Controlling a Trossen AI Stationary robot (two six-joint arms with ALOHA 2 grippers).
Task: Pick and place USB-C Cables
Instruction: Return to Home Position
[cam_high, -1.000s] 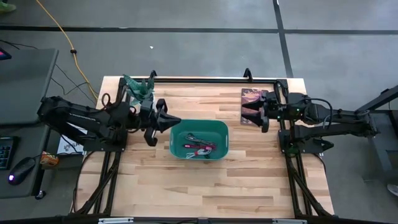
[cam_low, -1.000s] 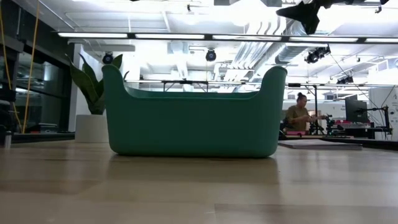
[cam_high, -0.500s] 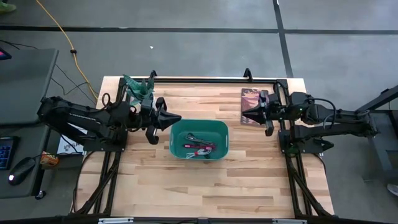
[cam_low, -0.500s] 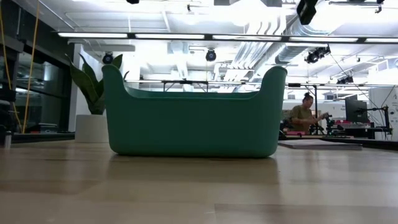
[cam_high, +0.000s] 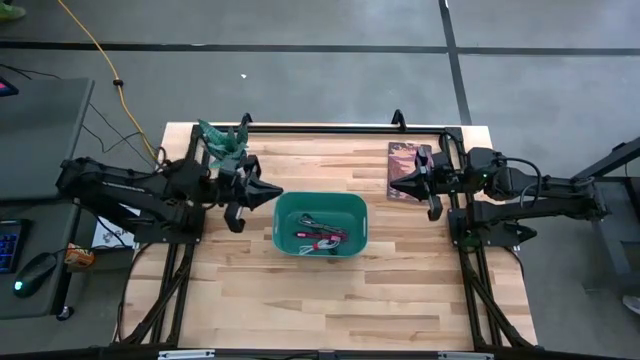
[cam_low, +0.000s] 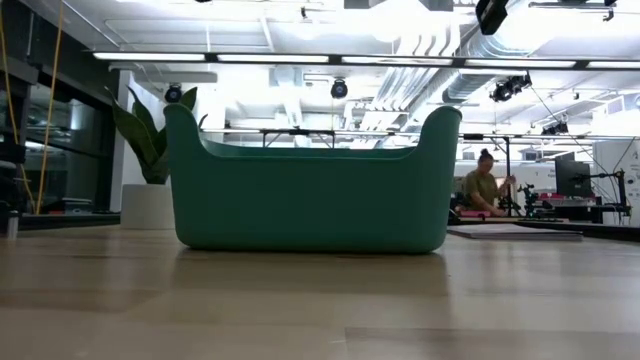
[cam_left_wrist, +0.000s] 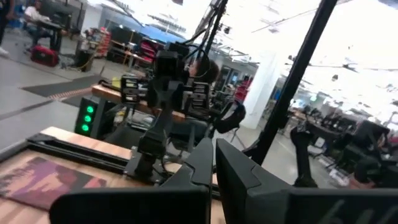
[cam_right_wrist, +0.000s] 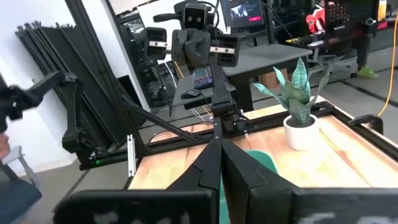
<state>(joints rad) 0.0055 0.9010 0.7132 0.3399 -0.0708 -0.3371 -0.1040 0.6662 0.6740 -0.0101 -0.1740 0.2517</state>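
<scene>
Pale wood in butcher-block strips forms the table (cam_high: 300, 300), seen from above. At its middle sits a teal plastic bin (cam_high: 360, 211) with rounded corners. The USB-C cables (cam_high: 318, 237) lie bundled inside it, thin cords in dark, white and magenta-red. My left gripper (cam_high: 275, 194) hangs by the bin's back left corner, closed to a point and empty. My right gripper (cam_high: 392, 184) hangs well off to the bin's right, at the edge of a dark patterned mat (cam_high: 406, 156). It is closed too and holds nothing. Any print on the mat is too small to read. A small green plant (cam_high: 224, 141) stands near the back left corner.

From table height, the bin's smooth matte wall fills the middle, its two ends rising like ears; the wall hides the cables. A person (cam_low: 484, 187) sits far back in the room.

Past my left wrist, two dark angular fingers (cam_left_wrist: 198, 165) meet along a thin seam, with my right arm (cam_left_wrist: 163, 93) opposite.

Past my right wrist, my fingers (cam_right_wrist: 210, 163) meet the same way. Beyond them are the plant's stiff banded leaves in a white pot (cam_right_wrist: 303, 134).
</scene>
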